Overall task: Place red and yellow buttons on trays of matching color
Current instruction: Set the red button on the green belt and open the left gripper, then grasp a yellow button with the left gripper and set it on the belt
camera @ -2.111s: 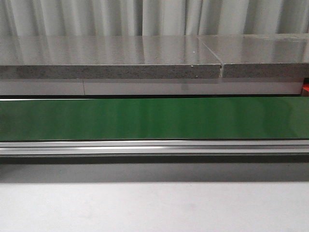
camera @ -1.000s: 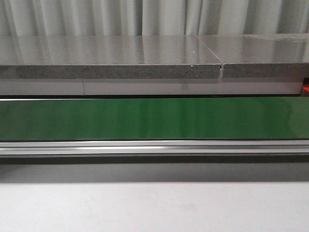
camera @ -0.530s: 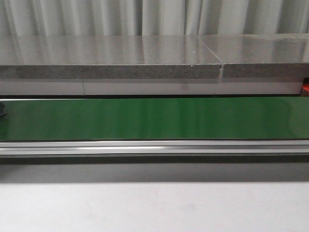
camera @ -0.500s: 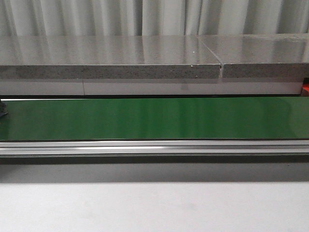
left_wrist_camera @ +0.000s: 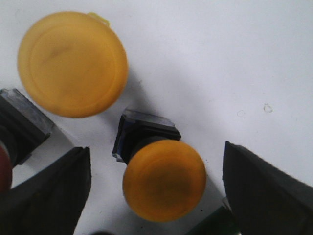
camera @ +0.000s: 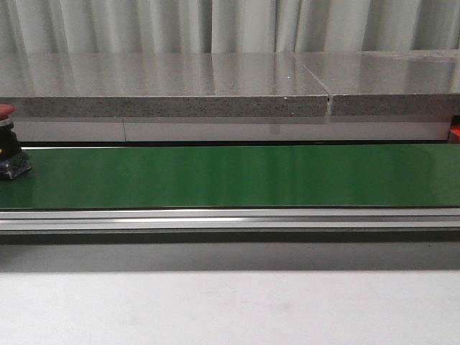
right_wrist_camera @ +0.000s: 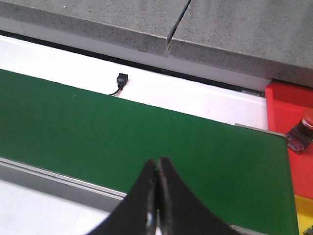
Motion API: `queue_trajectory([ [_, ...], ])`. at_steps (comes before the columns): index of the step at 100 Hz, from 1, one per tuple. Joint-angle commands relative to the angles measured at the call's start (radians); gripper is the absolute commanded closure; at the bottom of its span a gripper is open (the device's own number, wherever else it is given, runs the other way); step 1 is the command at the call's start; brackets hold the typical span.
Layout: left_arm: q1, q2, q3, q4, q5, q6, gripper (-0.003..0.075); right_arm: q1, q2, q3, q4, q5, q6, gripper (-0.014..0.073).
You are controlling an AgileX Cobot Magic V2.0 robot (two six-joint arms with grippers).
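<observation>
Left gripper jaws wide, straddling a yellow button: rigid, light, smooth-domed; best gripped at the cap's sides. Right gripper jaws closed, empty.

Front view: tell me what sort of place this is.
Most likely a lab mock-up of a sorting line. A green conveyor belt with a metal rail runs across, a red button rides on its left end, and grey stone slabs and curtains stand behind.
</observation>
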Motion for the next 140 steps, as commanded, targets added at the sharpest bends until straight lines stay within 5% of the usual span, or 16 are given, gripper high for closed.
queue_trajectory([
  [1, 0.007, -0.044, -0.031, -0.004, -0.032, -0.011, 0.0238, 0.001, 0.001, -0.025, 0.008, -0.064, -0.004, 0.0659],
  [44, 0.008, -0.044, -0.031, -0.018, -0.036, 0.037, 0.0512, 0.001, 0.001, -0.025, 0.008, -0.064, -0.004, 0.0659],
  [66, 0.008, -0.095, -0.031, -0.096, -0.012, 0.298, 0.0512, 0.001, 0.001, -0.025, 0.008, -0.064, -0.004, 0.0659],
  [95, 0.006, -0.249, -0.031, 0.003, 0.108, 0.512, 0.0512, 0.001, 0.001, -0.025, 0.008, -0.064, -0.004, 0.0659],
  [140, -0.088, -0.503, 0.17, -0.001, 0.053, 0.593, 0.0512, 0.001, 0.001, -0.025, 0.008, -0.064, -0.004, 0.0659],
])
